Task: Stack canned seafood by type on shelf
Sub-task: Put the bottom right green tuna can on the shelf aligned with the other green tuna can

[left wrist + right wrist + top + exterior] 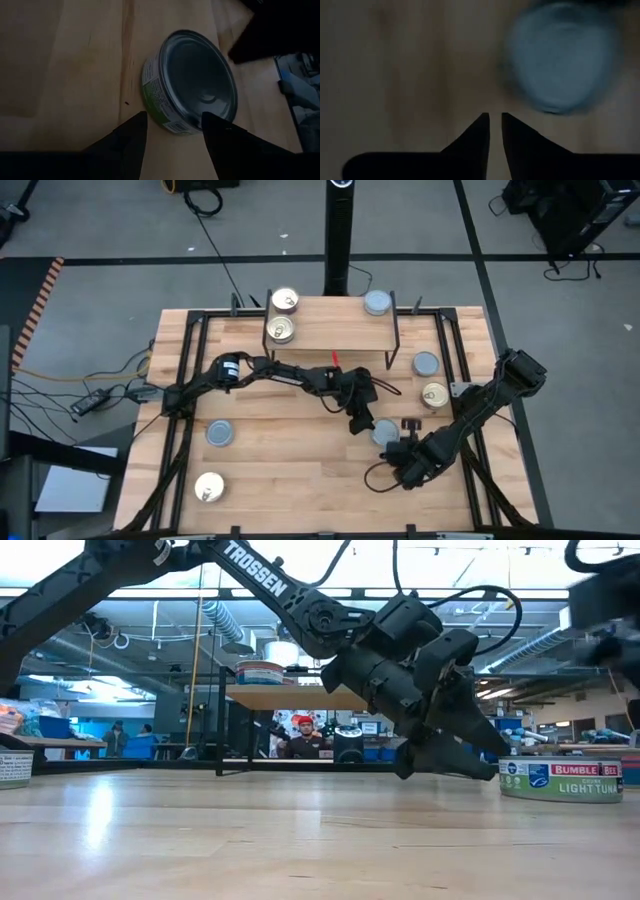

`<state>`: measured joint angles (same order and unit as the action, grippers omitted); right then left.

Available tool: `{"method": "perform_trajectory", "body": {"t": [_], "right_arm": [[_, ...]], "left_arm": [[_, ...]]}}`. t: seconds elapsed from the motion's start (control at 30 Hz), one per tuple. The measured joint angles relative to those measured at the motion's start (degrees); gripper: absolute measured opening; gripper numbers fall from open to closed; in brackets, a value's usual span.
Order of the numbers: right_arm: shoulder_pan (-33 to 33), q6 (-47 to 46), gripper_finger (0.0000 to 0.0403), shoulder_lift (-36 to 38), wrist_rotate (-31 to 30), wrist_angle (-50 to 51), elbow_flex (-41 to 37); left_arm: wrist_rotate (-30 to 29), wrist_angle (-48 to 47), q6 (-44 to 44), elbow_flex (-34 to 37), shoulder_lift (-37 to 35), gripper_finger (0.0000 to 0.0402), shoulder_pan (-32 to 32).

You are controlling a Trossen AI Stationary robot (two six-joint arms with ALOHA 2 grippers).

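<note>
Left wrist view is showing my left gripper (172, 127) with its two dark, wedge-shaped fingers spread apart on either side of a flat round tin (192, 82), not clamping it. That tin is lying on the pale wood-grain table (75, 60), its dull blue-grey lid ringed by a raised rim and its paper label wrapping the side wall. From above, my left gripper (362, 423) is reaching out past the front edge of the shelf (330, 325), and the tin (385, 432) is sitting just beside it on the table.

My right gripper (494, 120) is hovering near that same tin (555, 57), its fingers drawn nearly together with only a thin slit between them, holding nothing. In the high view it (400, 457) is sitting just in front of the tin.

On the light-wood shelf with thin black wire legs, two shiny gold-lidded tins (283, 315) are lying at the left end and one grey tin (376, 303) is resting at the right. Another grey tin (425, 363) and a gold one (434, 394) are lying right of the shelf; a grey tin (219, 433) and a gold tin (208, 487) are lying at front left.
</note>
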<state>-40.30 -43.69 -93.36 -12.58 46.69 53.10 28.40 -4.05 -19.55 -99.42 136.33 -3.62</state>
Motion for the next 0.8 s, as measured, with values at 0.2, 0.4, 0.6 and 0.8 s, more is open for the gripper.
{"method": "perform_trajectory", "body": {"t": [0.2,0.4,0.6,0.8], "right_arm": [[1.4,0.4,0.0008,0.0,-3.3,-8.8,-5.7],[2.8,1.5,0.0020,0.0,-7.7,-8.6,-6.1],[3.9,3.9,0.0006,0.0,-8.9,-10.2,-6.0],[3.9,4.9,0.0014,0.0,-9.2,-11.3,-6.0]], "left_arm": [[0.0,-0.1,1.2,0.0,0.0,0.0195,0.1],[0.0,0.0,2.9,0.1,0.0,0.0195,0.3],[1.4,2.0,3.0,0.2,0.0,0.0179,0.0],[4.6,2.9,2.9,0.2,0.0,0.0136,-0.1]]}}
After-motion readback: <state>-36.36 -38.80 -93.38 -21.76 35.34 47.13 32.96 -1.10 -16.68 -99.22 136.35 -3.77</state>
